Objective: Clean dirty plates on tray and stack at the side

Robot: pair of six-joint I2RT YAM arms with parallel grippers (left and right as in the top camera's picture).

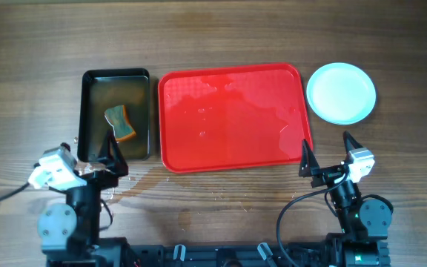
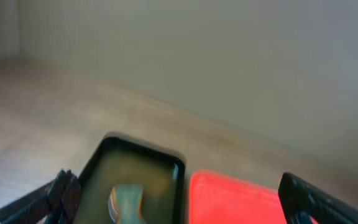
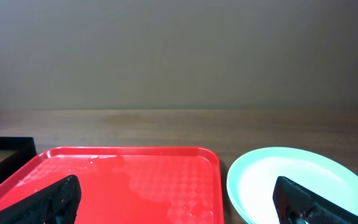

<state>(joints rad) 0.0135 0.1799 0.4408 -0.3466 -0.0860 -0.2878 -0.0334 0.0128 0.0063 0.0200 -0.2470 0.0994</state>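
Note:
The red tray (image 1: pixel 232 119) lies mid-table, wet, with no plates on it; it also shows in the right wrist view (image 3: pixel 123 180) and blurred in the left wrist view (image 2: pixel 235 199). A stack of pale blue-white plates (image 1: pixel 340 92) sits right of the tray, also in the right wrist view (image 3: pixel 297 183). My left gripper (image 1: pixel 95 159) is open and empty near the front edge, below the black tray. My right gripper (image 1: pixel 326 152) is open and empty, in front of the red tray's right corner and the plates.
A black tray (image 1: pixel 116 115) of brownish water left of the red tray holds a green-and-orange sponge (image 1: pixel 119 122); both show blurred in the left wrist view (image 2: pixel 132 186). Water is spilled on the table (image 1: pixel 143 182) in front of the trays.

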